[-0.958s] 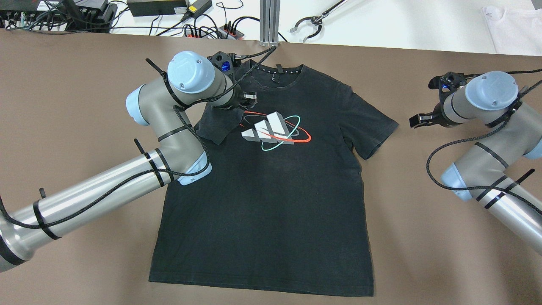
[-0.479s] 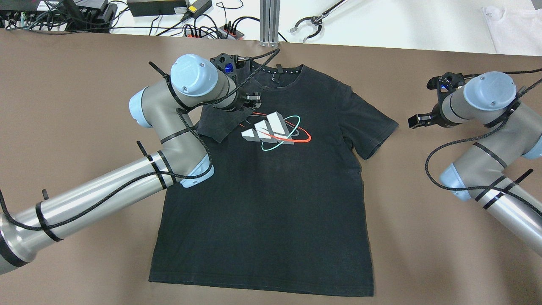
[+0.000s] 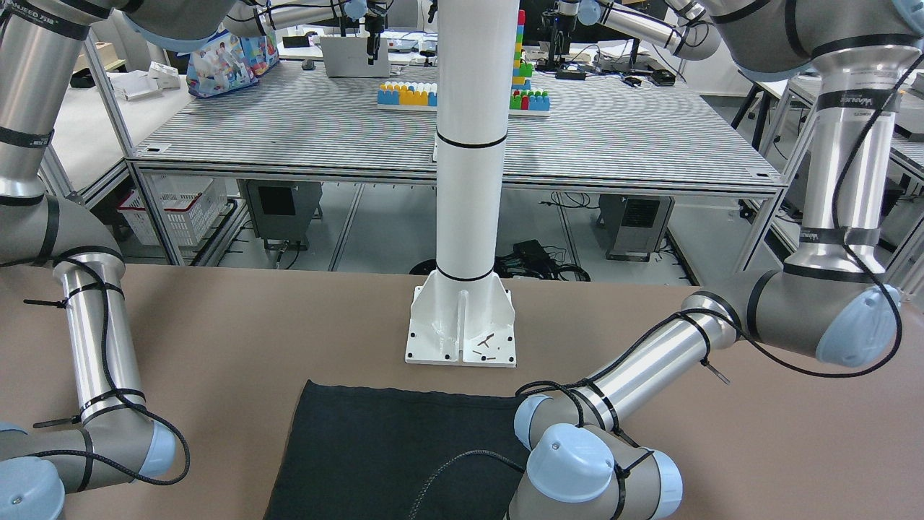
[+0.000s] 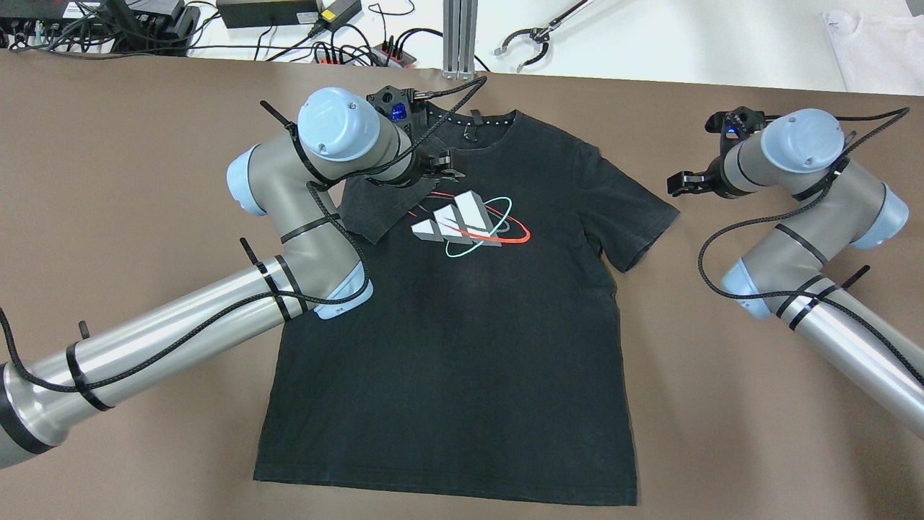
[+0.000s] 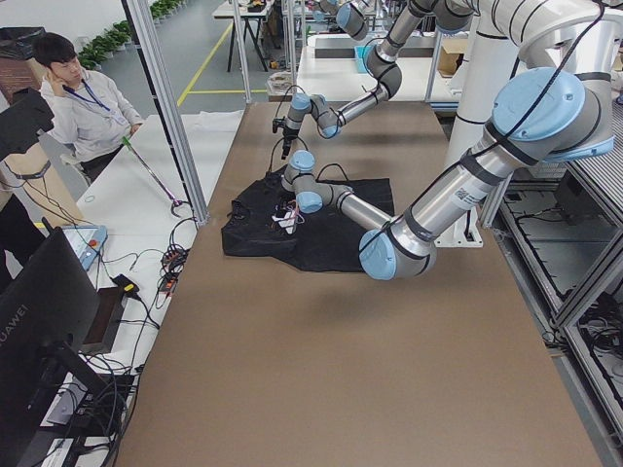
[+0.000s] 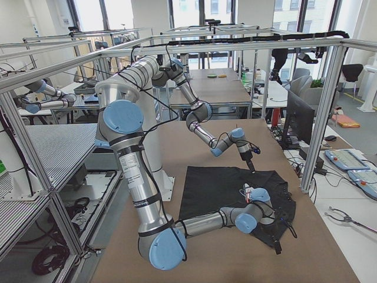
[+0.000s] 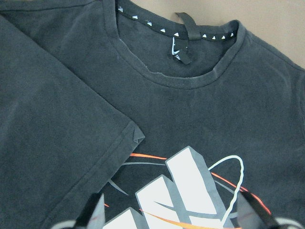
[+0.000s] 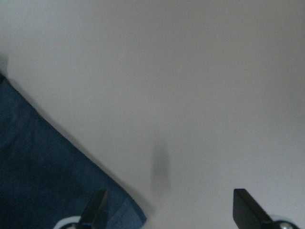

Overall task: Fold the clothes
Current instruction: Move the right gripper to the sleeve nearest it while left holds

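Overhead exterior view: the black shirt (image 4: 462, 347) lies flat, front up, on the brown counter (image 4: 758, 433), with its collar away from the robot. Its sleeve (image 4: 372, 206) on the robot's left is folded in over the chest, its corner touching the printed logo (image 4: 469, 220). The left tool (image 4: 449, 167) hangs over that fold, fingers spread wide with nothing between them. The right tool (image 4: 677, 184), also wide and empty, is over bare counter just beside the other sleeve (image 4: 639, 220).
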{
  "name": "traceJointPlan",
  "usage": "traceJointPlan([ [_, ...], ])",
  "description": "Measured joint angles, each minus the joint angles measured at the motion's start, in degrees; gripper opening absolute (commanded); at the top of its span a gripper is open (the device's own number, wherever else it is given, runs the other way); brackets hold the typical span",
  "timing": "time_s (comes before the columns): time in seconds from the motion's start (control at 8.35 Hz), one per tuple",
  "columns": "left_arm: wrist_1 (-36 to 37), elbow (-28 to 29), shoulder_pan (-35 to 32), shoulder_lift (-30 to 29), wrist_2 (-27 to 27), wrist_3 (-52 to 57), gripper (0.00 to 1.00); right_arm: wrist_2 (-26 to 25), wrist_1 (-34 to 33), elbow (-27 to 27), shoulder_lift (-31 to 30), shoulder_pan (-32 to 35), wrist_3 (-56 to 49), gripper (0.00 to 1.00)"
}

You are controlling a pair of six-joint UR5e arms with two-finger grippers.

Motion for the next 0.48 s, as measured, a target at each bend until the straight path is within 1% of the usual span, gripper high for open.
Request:
traceJointPlan([
  [0.12, 0.0, 0.0, 0.0, 0.0, 0.0, 0.0, 1.0, 0.0, 2.9, -1.5, 0.5, -0.3, 3.1, 0.72],
  [0.24, 0.0, 0.0, 0.0, 0.1, 0.0, 0.0, 1.0, 0.0, 5.8, -2.4, 0.3, -1.0, 6.2, 0.66],
  [0.36, 0.0, 0.0, 0.0, 0.1, 0.0, 0.0, 1.0, -0.2, 9.0, -3.3, 0.0, -1.7, 8.3, 0.61],
  [0.48, -0.1, 0.0, 0.0, 0.1, 0.0, 0.0, 1.0, -0.4, 11.4, -4.0, -0.3, -2.2, 10.2, 0.61],
])
